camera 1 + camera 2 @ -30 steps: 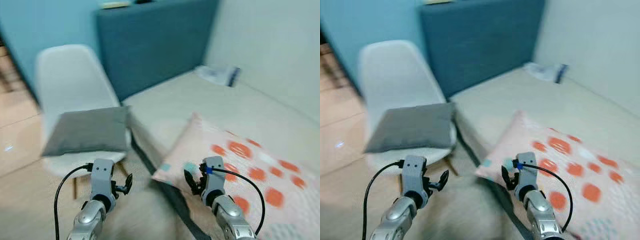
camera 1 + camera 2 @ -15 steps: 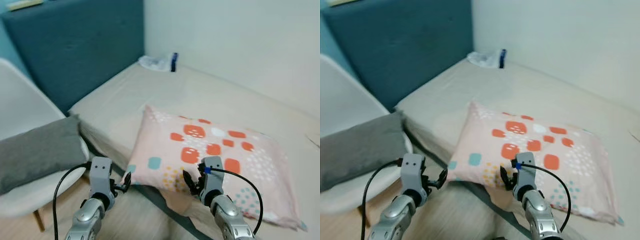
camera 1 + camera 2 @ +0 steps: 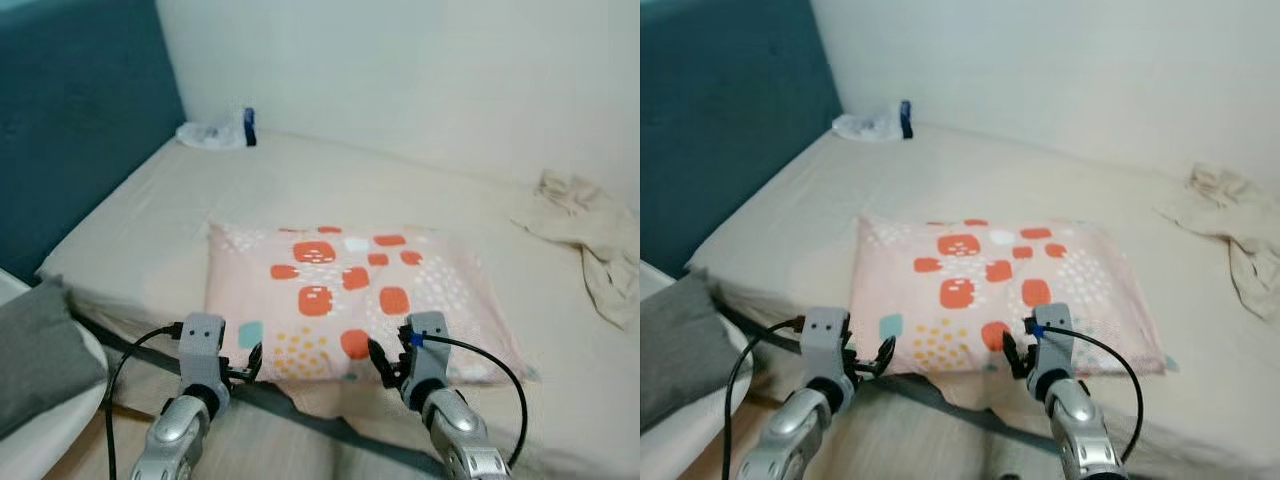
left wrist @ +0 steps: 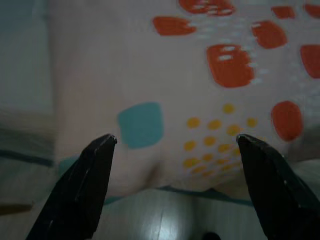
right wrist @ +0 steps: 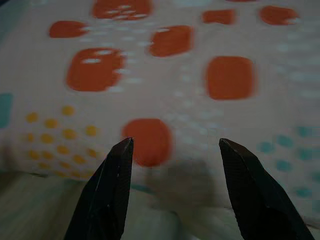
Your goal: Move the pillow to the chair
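Observation:
The pink pillow (image 3: 350, 295) with orange patches and coloured dots lies flat on the beige bed (image 3: 420, 190), near its front edge. My left gripper (image 3: 252, 366) hovers open just before the pillow's near left corner. My right gripper (image 3: 378, 360) is open just before the near edge, further right. Through the left wrist camera, the open left gripper (image 4: 176, 139) faces the pillow (image 4: 175, 75) and holds nothing. The right gripper (image 5: 176, 142) is likewise open, pointing at the pillow (image 5: 165, 75). The white chair (image 3: 45, 435), with a grey cushion (image 3: 35, 350) on it, sits at the lower left.
A blue headboard (image 3: 70, 110) rises on the left. A white plastic bag (image 3: 215, 130) lies in the bed's far corner, and a crumpled beige cloth (image 3: 585, 230) on the right. A dark strip of bed frame (image 3: 300, 405) runs along the front edge.
The camera has swung right: the chair has slid to the picture's left edge and the pillow is now centred. Both grippers stay open in the same raised pose.

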Robot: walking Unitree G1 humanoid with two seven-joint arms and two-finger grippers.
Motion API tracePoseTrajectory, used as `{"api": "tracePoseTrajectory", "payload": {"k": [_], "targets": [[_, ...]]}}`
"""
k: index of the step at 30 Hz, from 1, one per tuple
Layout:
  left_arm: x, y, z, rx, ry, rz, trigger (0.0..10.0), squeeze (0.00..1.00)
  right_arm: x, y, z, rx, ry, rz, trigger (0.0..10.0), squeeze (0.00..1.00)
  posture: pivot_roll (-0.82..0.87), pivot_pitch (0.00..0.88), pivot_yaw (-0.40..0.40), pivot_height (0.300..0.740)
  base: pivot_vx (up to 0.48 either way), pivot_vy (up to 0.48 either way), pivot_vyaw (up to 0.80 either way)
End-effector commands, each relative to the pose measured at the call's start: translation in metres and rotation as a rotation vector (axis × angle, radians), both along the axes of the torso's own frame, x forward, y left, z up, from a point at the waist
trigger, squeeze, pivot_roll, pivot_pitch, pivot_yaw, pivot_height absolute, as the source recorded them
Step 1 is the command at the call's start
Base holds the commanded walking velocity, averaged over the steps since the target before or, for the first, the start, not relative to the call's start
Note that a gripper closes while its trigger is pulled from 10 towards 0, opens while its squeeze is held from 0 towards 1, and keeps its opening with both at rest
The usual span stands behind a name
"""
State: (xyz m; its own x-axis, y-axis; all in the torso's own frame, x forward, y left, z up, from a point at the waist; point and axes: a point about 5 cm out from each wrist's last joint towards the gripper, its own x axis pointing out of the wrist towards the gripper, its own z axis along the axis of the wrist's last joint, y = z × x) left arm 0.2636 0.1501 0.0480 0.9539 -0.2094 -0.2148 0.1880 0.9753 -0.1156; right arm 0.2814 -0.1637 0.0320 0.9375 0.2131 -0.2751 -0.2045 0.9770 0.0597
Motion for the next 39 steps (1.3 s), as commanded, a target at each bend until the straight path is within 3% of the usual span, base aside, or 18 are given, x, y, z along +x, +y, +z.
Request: {"api": "tracePoseTrajectory", "payload": {"k": [1, 10, 15, 16, 18, 19, 31, 32, 33, 34, 39], "targets": [[-0.0026, -0.0005, -0.0046, -0.011, 0.019, 0.003, 10.0, 0.0, -0.0033, -0.0023, -0.0039, -0.008, 0.019, -0.012, 10.0, 0.0, -0.01, 0.131, 0.003, 0.74, 0.0, 0.0, -0.77], [-0.002, -0.0022, -0.0048, -0.01, 0.014, -0.004, 10.0, 0.0, -0.0034, -0.0037, -0.0039, -0.013, 0.016, -0.02, 10.0, 0.0, -0.01, 0.12, -0.002, 0.74, 0.0, 0.0, -0.77], [-0.0019, -0.0024, -0.0046, -0.014, 0.009, -0.002, 10.0, 0.0, -0.0028, -0.0071, -0.002, 0.003, 0.0, -0.054, 10.0, 0.0, -0.01, 0.118, -0.003, 0.74, 0.0, 0.0, 0.0], [-0.002, -0.0024, -0.0046, -0.014, 0.009, -0.001, 10.0, 0.0, -0.0029, -0.0078, -0.0006, 0.021, -0.012, -0.06, 10.0, 0.84, -0.01, 0.116, -0.003, 0.74, 0.0, 0.0, 0.0], [-0.002, -0.0023, -0.0045, -0.013, 0.009, 0.0, 10.0, 0.0, -0.0031, -0.0084, 0.0007, 0.036, -0.024, -0.066, 10.0, 0.84, -0.01, 0.115, -0.002, 0.74, 0.0, 0.0, 0.0], [-0.0018, -0.0019, -0.0043, -0.014, 0.007, 0.005, 10.0, 0.0, -0.0031, -0.0088, 0.0015, 0.046, -0.03, -0.068, 10.0, 1.0, -0.01, 0.116, -0.002, 0.74, 0.0, 0.0, 0.0], [0.0009, 0.0027, -0.0032, -0.021, 0.006, 0.033, 10.0, 0.0, -0.0027, -0.0084, 0.0033, 0.061, -0.037, -0.073, 10.0, 1.0, -0.01, 0.128, 0.005, 0.74, 0.0, 0.0, 0.0], [0.0013, 0.0022, -0.0033, -0.031, 0.007, 0.03, 10.0, 0.18, -0.0026, -0.0086, 0.0036, 0.062, -0.039, -0.074, 10.0, 1.0, -0.01, 0.13, 0.006, 0.74, 0.0, 0.0, 0.0], [0.0013, 0.0022, -0.0033, -0.031, 0.007, 0.03, 10.0, 0.18, -0.0026, -0.0086, 0.0036, 0.062, -0.039, -0.074, 10.0, 1.0, -0.01, 0.13, 0.006, 0.74, 0.0, 0.0, 0.0], [0.0014, 0.0013, -0.003, -0.044, 0.004, 0.023, 10.0, 1.0, -0.0024, -0.0092, 0.0036, 0.062, -0.04, -0.079, 10.0, 1.0, -0.01, 0.131, 0.005, 0.74, 0.0, 0.0, 0.0], [0.0015, 0.0003, -0.0024, -0.059, 0.0, 0.016, 10.0, 1.0, -0.0022, -0.0113, 0.0033, 0.058, -0.039, -0.095, 10.0, 1.0, -0.01, 0.132, 0.005, 0.74, 0.0, 0.0, 0.0]]}}
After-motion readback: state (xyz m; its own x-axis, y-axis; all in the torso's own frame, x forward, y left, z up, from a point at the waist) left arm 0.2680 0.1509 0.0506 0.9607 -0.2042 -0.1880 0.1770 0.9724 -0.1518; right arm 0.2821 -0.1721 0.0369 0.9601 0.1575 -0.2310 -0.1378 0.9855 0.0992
